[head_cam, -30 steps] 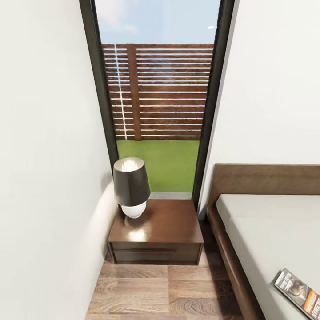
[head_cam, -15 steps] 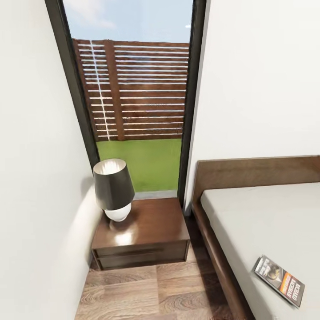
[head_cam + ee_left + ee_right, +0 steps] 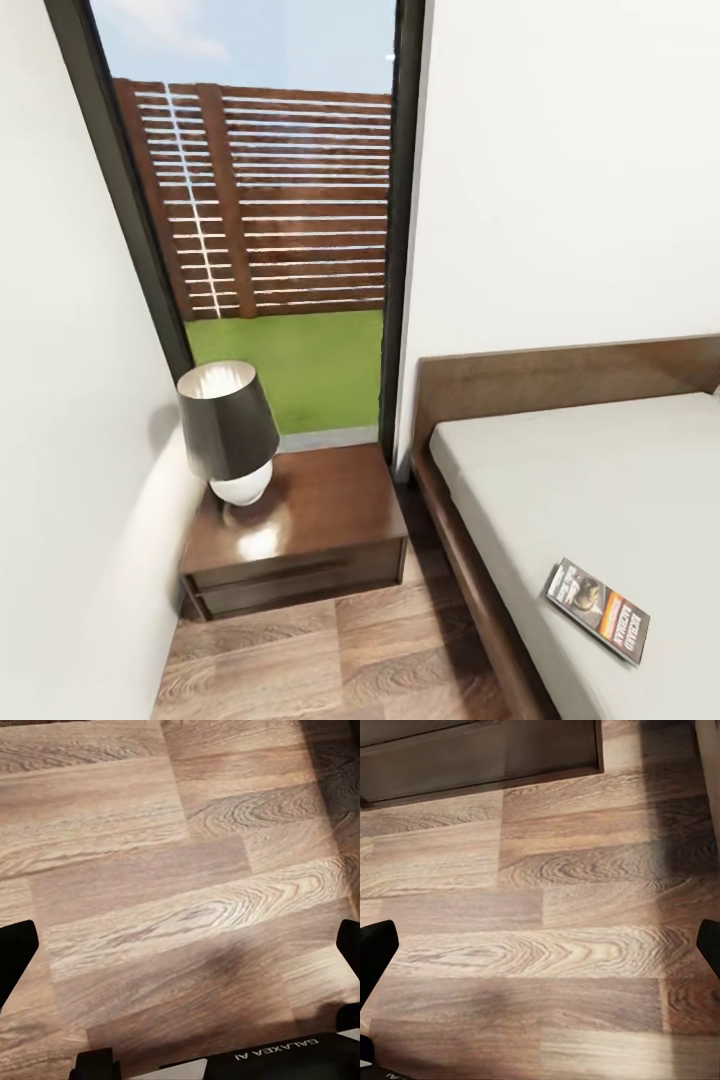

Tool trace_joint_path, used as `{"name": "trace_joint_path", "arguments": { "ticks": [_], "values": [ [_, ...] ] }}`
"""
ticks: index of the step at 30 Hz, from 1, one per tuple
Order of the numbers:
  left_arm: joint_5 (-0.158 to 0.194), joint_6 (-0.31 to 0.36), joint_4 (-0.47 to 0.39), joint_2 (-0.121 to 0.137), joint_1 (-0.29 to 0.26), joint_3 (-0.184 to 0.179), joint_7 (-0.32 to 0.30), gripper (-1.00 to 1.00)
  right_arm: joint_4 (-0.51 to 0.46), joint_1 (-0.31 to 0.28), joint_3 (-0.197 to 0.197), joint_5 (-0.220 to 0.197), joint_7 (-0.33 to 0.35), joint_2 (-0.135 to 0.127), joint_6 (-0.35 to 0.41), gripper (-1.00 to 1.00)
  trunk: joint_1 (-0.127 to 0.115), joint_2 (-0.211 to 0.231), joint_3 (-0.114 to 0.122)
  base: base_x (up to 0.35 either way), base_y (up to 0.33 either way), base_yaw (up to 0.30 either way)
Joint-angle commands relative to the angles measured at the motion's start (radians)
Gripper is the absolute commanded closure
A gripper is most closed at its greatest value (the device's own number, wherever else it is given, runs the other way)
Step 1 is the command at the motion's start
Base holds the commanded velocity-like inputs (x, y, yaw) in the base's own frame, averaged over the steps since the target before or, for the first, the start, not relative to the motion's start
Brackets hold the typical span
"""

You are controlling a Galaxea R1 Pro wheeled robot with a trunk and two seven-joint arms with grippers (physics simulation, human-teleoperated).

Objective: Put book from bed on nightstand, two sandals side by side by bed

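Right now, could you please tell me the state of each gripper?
Left gripper: open, holding nothing, over the wood floor.
Right gripper: open, holding nothing, over the floor near the nightstand.

A home bedroom: bed (image 3: 600, 480), nightstand (image 3: 320, 510) with lamp (image 3: 228, 432).

Lamp (image 3: 228, 435) crowds nightstand (image 3: 320, 510) left; right half free.
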Motion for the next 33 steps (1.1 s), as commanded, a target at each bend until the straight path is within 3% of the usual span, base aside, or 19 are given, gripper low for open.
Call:
{"name": "trace_joint_path", "arguments": {
  "ticks": [1,13,33],
  "values": [
    [-0.009,-0.003,0.001,0.000,-0.001,0.009,-0.003,-1.00,0.004,-0.002,0.007,-0.011,0.006,0.000,-0.005,-1.00,0.000,-0.001,-0.001,0.250,0.000,-0.006],
    [-0.009,-0.003,0.001,0.000,-0.001,0.009,-0.003,-1.00,0.004,-0.002,0.007,-0.011,0.006,0.000,-0.005,-1.00,0.000,-0.001,-0.001,0.289,0.000,-0.001],
    [-0.009,-0.003,0.001,0.000,-0.001,0.009,-0.003,-1.00,0.004,-0.002,0.007,-0.011,0.006,0.000,-0.006,-1.00,0.000,-0.001,-0.001,0.009,0.000,0.000]
  ]
}}
